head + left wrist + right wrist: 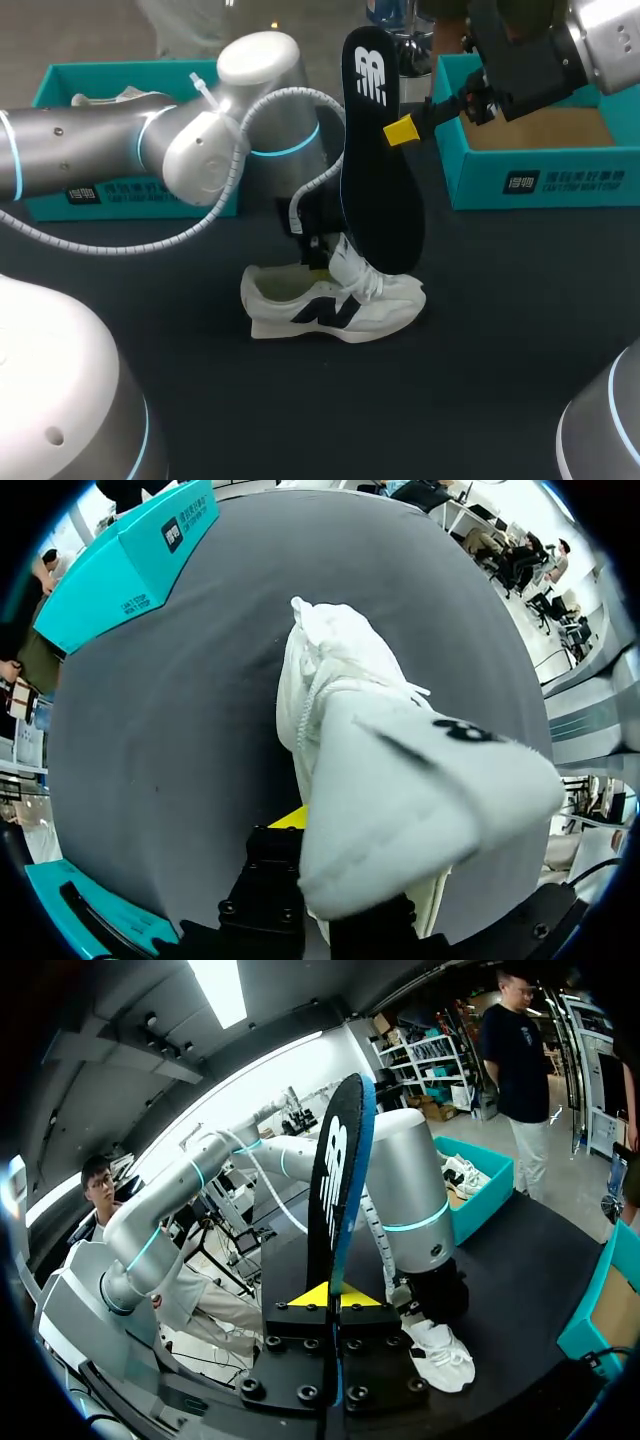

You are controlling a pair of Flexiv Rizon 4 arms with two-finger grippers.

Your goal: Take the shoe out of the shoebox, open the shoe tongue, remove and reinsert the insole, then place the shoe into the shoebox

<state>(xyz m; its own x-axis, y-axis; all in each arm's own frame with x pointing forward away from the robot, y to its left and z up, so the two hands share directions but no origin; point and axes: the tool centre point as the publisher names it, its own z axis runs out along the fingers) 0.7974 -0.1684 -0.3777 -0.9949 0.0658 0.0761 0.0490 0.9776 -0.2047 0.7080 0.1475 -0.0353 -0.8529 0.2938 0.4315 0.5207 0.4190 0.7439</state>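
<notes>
Bare dark table (500, 330) lies open in front of the shoe (335, 305) and to its right, up to the right shoebox (540, 180). The far side is lined by the boxes, and your left arm crosses the table's left half.

You have 2 teal shoeboxes, 2 white shoes, 1 insole and 2 grippers in view. The left shoebox (60, 75) holds the second shoe (105, 98). The right shoebox is open, showing a brown inside.

The shoe stands upright on its sole near the table's middle, outside both boxes, toe pointing right. It is white with a dark navy side mark and white laces.

Your left gripper (315, 250) comes down onto the shoe's opening and pinches the tongue (420, 780), which is pulled up toward the wrist camera. The tongue is white with a black mark.

Your right gripper (400, 130) clamps the insole (380, 180) by its edge, 1 yellow tip on each face. The black insole hangs upright, white mark at its upper end, lower end just above the shoe's laces.
</notes>
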